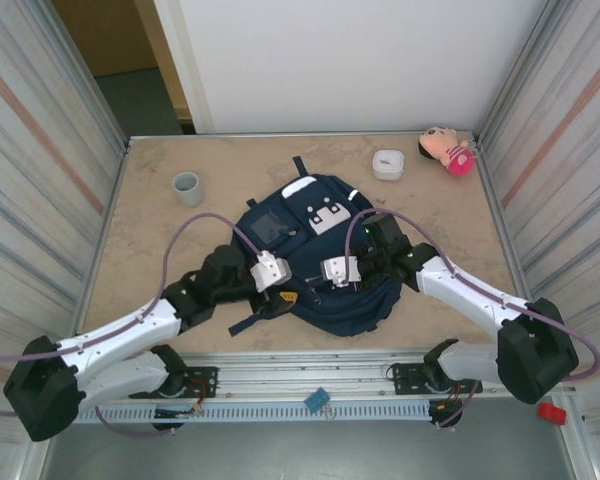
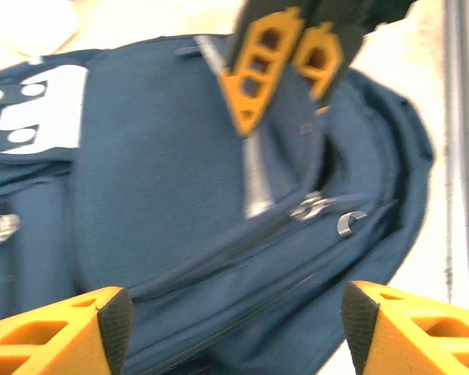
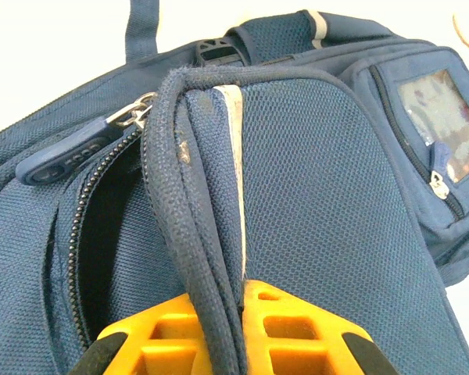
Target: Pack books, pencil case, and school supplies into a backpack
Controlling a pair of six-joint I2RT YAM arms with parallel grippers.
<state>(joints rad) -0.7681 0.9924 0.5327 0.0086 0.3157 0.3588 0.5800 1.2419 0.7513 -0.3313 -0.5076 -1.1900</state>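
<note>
Backpack (image 1: 355, 300) lies flat at mid table (image 1: 460, 210), btwn the two arms, top handle toward far side. Grey cup (image 1: 187, 187), white box (image 1: 387, 163) and pink plush (image 1: 447, 150) sit along far edge, well apart from it.

R gripper (image 3: 236, 312): jaws together, clamped on a raised fold of the pack's front panel, right at the white stripe (image 3: 236, 180). Fold is lifted, and the zip gap (image 3: 102, 226) beside it shows dark, so compartment partly open. Blue zip pull (image 3: 62, 156) sits at top end of gap.

L gripper (image 2: 236, 312): fingers wide apart, nothing btwn them, hovering over pack's lower front near metal zip pulls (image 2: 313, 207). That view is blurred.

Step, as I read it: widen the opening before anything goes in. To do it well:
- R holds fold up & taut so track runs straight.
- L pinches a pull tab itself, not cloth, and draws along the track line, not upward.

Risks: pack may slide on table if the pull outruns R's hold; slack cloth may jam the teeth. Opening looks too narrow for a book as yet.
</note>
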